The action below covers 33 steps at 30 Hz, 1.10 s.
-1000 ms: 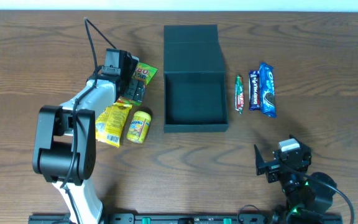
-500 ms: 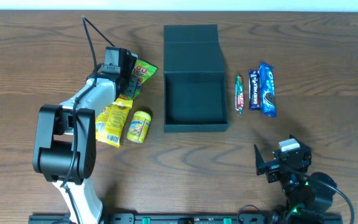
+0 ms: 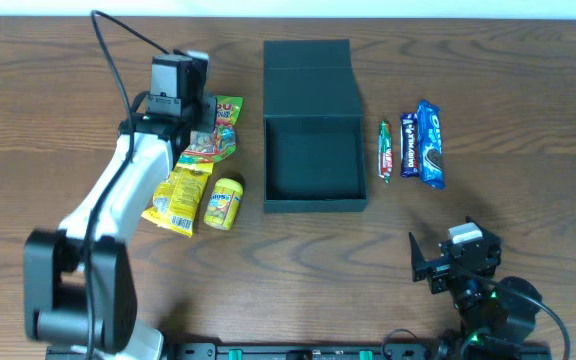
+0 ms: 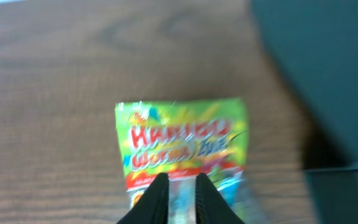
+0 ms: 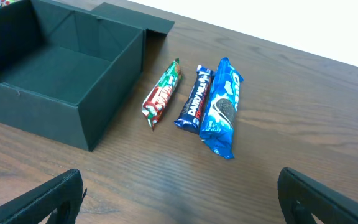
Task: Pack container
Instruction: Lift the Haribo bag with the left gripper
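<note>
The dark green container (image 3: 313,160) lies open and empty mid-table, its flap lid (image 3: 308,65) folded back; its edge shows at the right of the left wrist view (image 4: 328,74). Just left of it, my left gripper (image 3: 200,130) is shut on a green Haribo worms packet (image 3: 223,115). In the left wrist view the packet (image 4: 179,140) sits pinched between the narrow fingertips of that gripper (image 4: 178,183). My right gripper (image 3: 453,250) stands wide open near the front edge, nothing between its fingers (image 5: 179,193), with the container (image 5: 42,74) ahead on the left.
A yellow snack packet (image 3: 176,195) and a small yellow tub (image 3: 223,202) lie left of the container. Right of it lie a green-red bar (image 3: 386,150), a Dairy Milk bar (image 3: 408,145) and a blue Oreo pack (image 3: 429,143).
The left jaws have closed onto the Haribo packet. The left arm has swung its elbow back and left, and the packet has shifted slightly. The right arm has not moved.
</note>
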{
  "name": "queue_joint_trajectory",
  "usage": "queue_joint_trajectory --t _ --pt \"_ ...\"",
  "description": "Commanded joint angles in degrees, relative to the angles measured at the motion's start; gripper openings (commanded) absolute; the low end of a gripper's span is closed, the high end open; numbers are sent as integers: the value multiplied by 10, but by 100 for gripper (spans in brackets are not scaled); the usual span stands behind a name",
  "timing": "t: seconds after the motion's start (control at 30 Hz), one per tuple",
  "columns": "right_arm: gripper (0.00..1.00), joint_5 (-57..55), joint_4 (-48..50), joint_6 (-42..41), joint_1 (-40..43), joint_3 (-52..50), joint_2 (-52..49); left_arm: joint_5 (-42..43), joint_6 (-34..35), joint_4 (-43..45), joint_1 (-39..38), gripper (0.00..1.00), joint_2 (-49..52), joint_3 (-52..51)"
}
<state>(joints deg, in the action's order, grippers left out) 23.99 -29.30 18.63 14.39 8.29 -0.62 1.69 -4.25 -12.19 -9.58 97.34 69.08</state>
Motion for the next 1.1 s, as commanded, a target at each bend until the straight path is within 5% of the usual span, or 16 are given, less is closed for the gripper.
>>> queue_joint_trajectory --t 0.0,0.1,0.23,0.3,0.33,0.37,0.5,0.77,1.07 --pt "99 4 -1 -2 -2 -2 3 5 36 -6 -36 15 -35 16" --pt "99 4 -1 -2 -2 -2 3 -65 36 -26 -62 32 -42 16" --pt "99 4 -1 -2 -2 -2 3 -111 37 -67 -62 33 -16 10" --pt "99 4 -1 -2 -2 -2 3 -110 53 -75 -47 48 6 7" --pt "99 4 -1 -2 -2 -2 3 -104 63 -75 -39 67 18 7" --pt "99 4 -1 -2 -2 -2 3 -92 66 -75 -31 76 27 7" --pt "99 4 -1 -2 -2 -2 3 -23 66 -61 -3 91 71 7" --pt "99 4 -1 -2 -2 -2 3 -4 66 -54 6 91 157 7" --pt "99 4 -1 -2 -2 -2 3 -2 81 -53 7 49 218 7"
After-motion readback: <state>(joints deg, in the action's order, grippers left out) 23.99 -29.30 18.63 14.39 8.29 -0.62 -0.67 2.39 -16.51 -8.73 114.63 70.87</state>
